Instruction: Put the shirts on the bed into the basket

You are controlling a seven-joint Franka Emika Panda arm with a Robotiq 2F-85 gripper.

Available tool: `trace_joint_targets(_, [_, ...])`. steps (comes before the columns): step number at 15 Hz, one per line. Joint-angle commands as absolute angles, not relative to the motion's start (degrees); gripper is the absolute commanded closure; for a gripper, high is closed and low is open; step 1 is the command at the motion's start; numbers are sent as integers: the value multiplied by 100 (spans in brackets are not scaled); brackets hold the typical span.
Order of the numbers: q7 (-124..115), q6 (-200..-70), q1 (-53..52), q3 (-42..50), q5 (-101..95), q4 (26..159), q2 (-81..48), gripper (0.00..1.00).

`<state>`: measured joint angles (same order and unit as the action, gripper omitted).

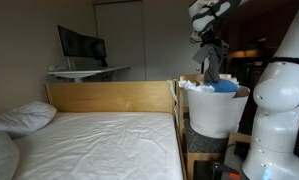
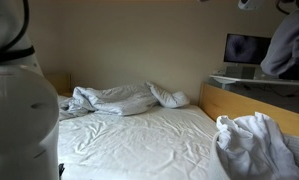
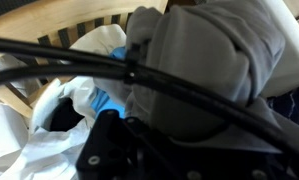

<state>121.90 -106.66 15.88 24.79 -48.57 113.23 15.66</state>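
We are counting three shirts: one dark grey shirt [image 1: 208,62], one blue shirt [image 3: 111,100] and one white shirt [image 3: 49,120]. We are seeing one basket [image 1: 217,118] and one bed [image 1: 99,145]. In an exterior view we are counting two pillows [image 1: 24,117], and we are spotting one monitor [image 1: 81,46].
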Motion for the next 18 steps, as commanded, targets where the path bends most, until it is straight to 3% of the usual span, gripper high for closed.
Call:
trace_joint_targets(1, [11614,-10803,1683,2300,-5322,11967,1571,97])
trace_joint_targets(2, [11505,-10789,1670,2272,-5370,12104,1604,96])
trace_joint_targets(3, [11398,-10752,1665,2234,-5425,12225,1668,71])
trace_joint_targets(5, [11234,-10691,1637,2161,-5494,12413,1791,69])
trace_joint_targets(15, [10080,-10540,1657,2083,-5521,12269,1767,5])
trace_joint_targets(18, [9672,-10435,1649,2092,-5585,12198,1695,0])
